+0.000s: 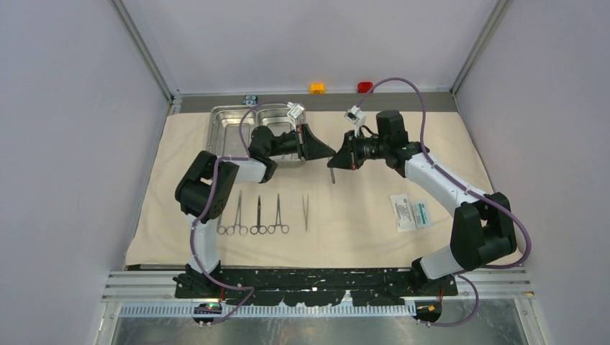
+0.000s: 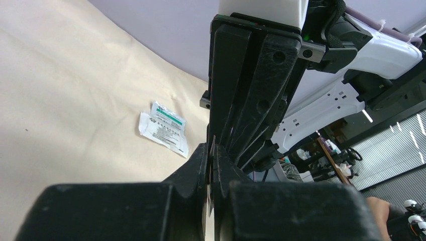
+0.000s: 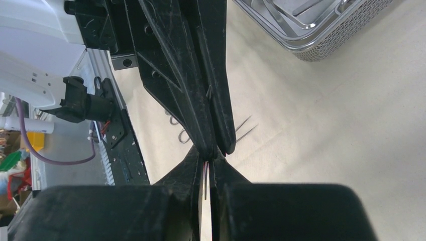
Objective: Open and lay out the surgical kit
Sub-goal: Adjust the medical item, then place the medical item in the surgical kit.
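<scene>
Flat beige cloth wrap [image 1: 446, 144] spread under shiny steel two-compartment tray [image 1: 230, 122]. Right of tray, in air: left gripper [image 2: 212, 150] pinched shut, right gripper [image 3: 208, 155] clamped narrow, both on thin straight metal tool [image 1: 332, 175]. Probably a handover: confirm right grip firm before releasing left. Slick slender steel, slips easily.

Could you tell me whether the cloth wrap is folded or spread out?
Spread out: the cloth wrap lies flat under the steel tray and tweezers.
</scene>
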`<state>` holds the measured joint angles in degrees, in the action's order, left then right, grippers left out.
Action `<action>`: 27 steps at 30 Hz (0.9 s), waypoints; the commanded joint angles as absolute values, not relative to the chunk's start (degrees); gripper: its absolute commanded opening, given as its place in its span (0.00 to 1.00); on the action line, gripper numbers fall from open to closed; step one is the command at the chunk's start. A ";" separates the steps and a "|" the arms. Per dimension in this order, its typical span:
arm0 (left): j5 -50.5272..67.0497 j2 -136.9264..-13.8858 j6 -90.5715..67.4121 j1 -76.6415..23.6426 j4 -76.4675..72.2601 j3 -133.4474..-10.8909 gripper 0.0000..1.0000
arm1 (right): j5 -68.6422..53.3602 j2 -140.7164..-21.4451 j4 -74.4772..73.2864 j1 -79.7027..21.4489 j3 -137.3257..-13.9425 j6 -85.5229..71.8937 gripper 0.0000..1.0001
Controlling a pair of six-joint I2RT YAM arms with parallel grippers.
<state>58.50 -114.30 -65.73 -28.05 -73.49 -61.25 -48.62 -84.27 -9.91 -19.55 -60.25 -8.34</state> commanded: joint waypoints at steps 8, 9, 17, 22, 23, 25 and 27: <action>59.44 -108.25 -49.38 -23.82 -63.42 -59.34 0.45 | -31.78 -82.62 -13.25 -22.49 -58.77 -10.24 0.01; 59.23 -106.61 -45.81 -23.16 -58.82 -59.19 0.49 | -27.10 -82.62 -13.69 -23.44 -58.20 -11.18 0.01; 46.74 -93.83 -7.15 -20.68 -7.00 -67.72 0.60 | -11.27 -84.22 -16.43 -32.87 -57.80 -23.00 0.01; 38.98 -92.70 -2.29 -19.02 3.60 -72.71 0.59 | -6.81 -87.87 -17.40 -37.56 -58.70 -33.57 0.00; 37.90 -92.39 -1.79 -18.92 4.78 -73.06 0.59 | -6.45 -88.53 -17.70 -38.86 -59.08 -34.41 0.01; 36.46 -92.02 -1.49 -18.90 6.19 -73.27 0.59 | -5.12 -89.72 -19.37 -41.42 -60.56 -34.44 0.01; 35.70 -91.36 -1.32 -18.90 6.45 -72.28 0.60 | -3.80 -90.53 -21.62 -42.64 -62.14 -34.20 0.00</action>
